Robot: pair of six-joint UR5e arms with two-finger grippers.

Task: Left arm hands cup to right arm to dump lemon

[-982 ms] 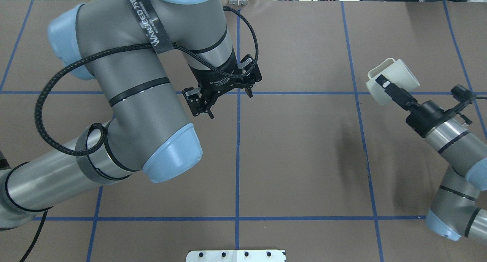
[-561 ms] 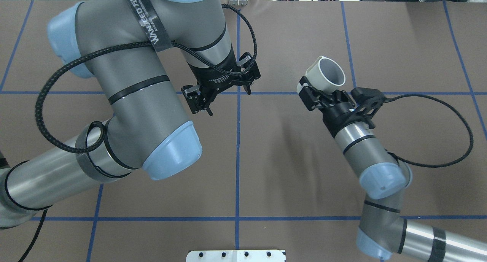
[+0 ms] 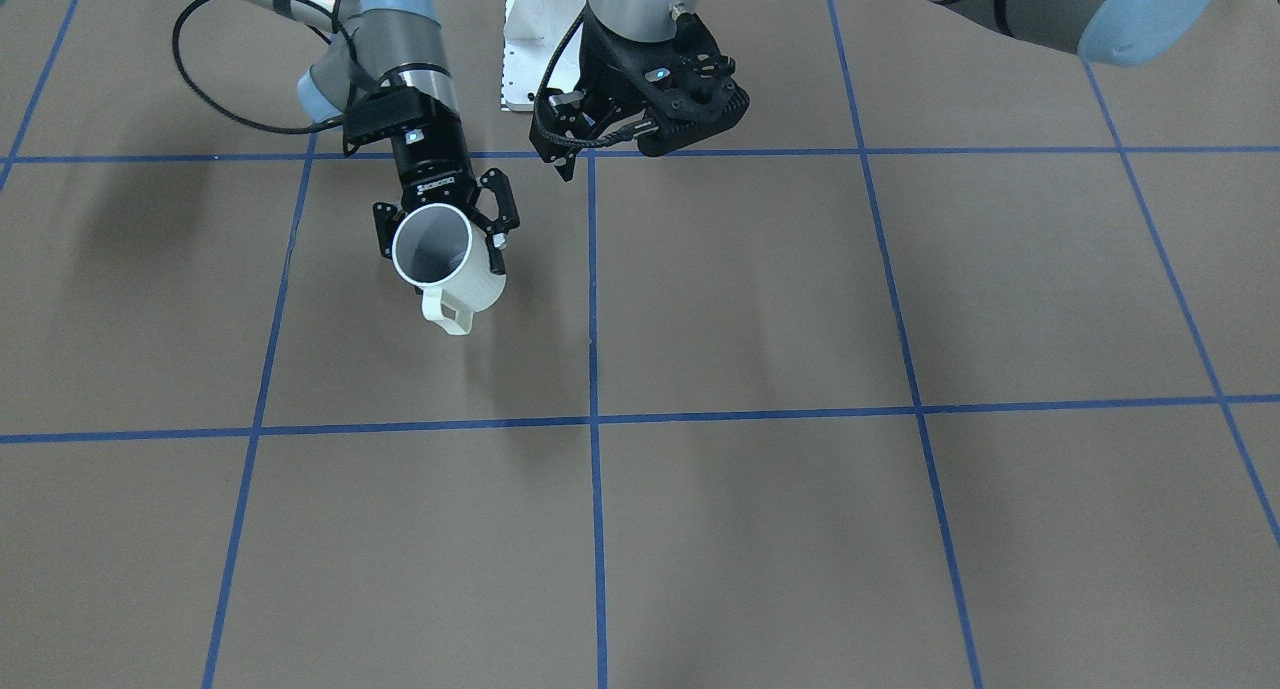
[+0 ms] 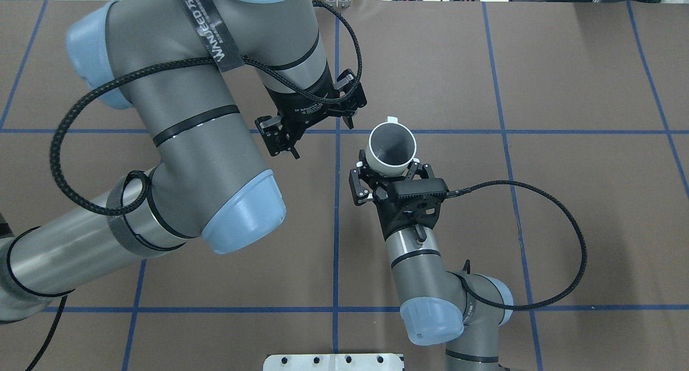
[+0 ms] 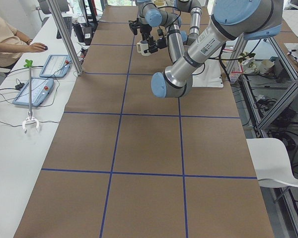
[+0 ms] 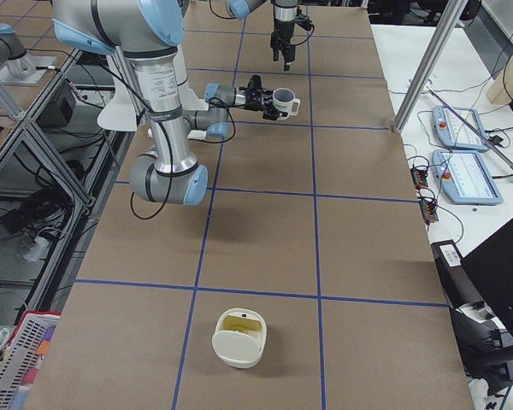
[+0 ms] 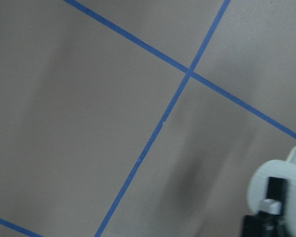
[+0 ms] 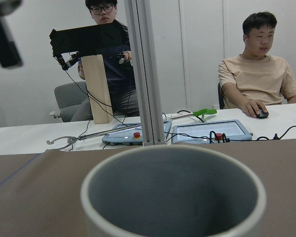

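Observation:
The white cup stands upright in the air near the table's centre, handle pointing away from the robot. My right gripper is spread wide around its body, holding it. The cup's grey inside shows nothing in it. The front view has the cup left of the centre line. My left gripper hangs open and holds nothing, a little to the left of the cup, not touching it. A pale yellow piece, seemingly the lemon, lies in a white container far off at the robot's right end of the table.
The white container sits on the brown mat near the right-end camera. A white mounting plate lies at the robot's base. Two people sit behind a side table with control pendants and an aluminium post.
My right arm has swung the cup from the far right, where it was tipped over, leftward to the table's centre and turned it upright. My left arm has barely moved.

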